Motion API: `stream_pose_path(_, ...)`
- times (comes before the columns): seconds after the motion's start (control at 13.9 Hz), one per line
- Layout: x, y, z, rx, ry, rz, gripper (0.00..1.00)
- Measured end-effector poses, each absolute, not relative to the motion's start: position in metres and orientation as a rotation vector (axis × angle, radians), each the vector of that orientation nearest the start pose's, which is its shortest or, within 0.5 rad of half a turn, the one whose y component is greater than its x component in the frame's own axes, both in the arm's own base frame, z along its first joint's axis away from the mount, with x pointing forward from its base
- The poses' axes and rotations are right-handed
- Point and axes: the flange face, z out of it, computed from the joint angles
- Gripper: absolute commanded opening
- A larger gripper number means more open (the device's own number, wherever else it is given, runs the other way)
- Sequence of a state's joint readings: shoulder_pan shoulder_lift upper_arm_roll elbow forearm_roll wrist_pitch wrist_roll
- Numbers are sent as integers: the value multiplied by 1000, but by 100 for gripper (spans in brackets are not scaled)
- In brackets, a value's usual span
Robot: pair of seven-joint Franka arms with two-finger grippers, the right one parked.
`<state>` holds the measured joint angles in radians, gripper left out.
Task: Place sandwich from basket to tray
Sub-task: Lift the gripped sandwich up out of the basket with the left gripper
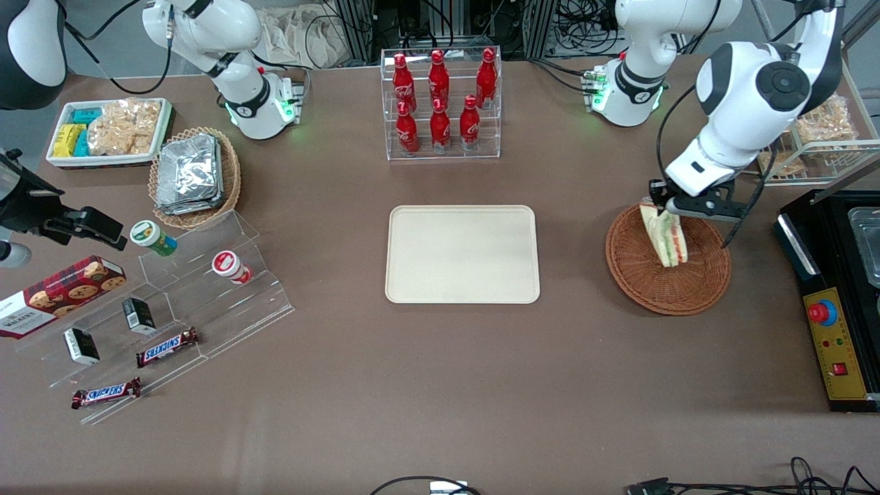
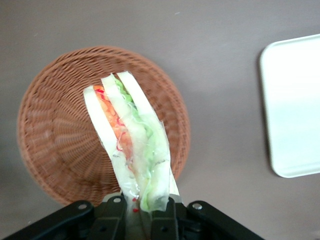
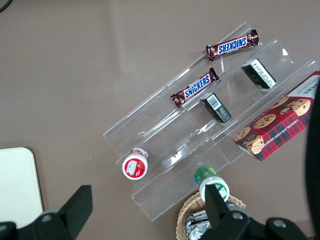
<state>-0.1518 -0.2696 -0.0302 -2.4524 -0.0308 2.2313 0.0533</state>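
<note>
Fingers (image 2: 141,216) clamp the sandwich (image 2: 131,141), lifted above the basket (image 1: 708,282); the tray (image 1: 462,256) lies apart.

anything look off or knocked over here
Nothing looks spilled or damaged. The one unusual sight is the sandwich, which hangs point-down from the gripper above the basket rather than lying in it. The tray sits flat with nothing on it.
</note>
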Motion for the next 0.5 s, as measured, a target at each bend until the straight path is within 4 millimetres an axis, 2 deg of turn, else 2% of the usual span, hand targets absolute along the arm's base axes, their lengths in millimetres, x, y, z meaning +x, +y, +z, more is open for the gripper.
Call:
stream_pose_path(0.29,438,-124,405,-3181,431,-72,19)
stream_pose_path(0.5,444,-166,404,-3187,497,-61,19)
